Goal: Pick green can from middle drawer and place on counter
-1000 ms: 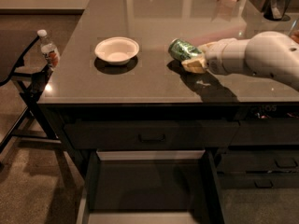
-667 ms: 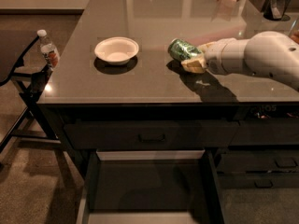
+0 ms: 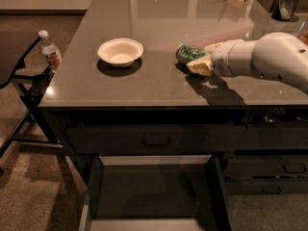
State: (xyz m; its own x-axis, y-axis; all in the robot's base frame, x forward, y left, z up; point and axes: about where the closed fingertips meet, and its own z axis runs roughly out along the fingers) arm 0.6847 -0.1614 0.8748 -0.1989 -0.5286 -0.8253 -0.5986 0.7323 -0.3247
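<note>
The green can [image 3: 186, 52] lies tilted on the counter [image 3: 144, 13], right of centre, with its shadow right under it. My gripper [image 3: 198, 58] reaches in from the right on a white arm [image 3: 269, 57] and is opening at the can, one pale finger [image 3: 200, 66] in front of it and one behind. The middle drawer [image 3: 154, 160] stands pulled open below the counter's front edge. Its dark bottom [image 3: 154, 194] shows nothing in it.
A white bowl [image 3: 120, 51] sits on the counter left of the can. A clear water bottle [image 3: 49, 51] stands on a black folding stand [image 3: 24, 83] at the left. A closed drawer front with a bar handle [image 3: 156, 141] is above the open drawer. A dark jug [image 3: 285, 4] is at the back right.
</note>
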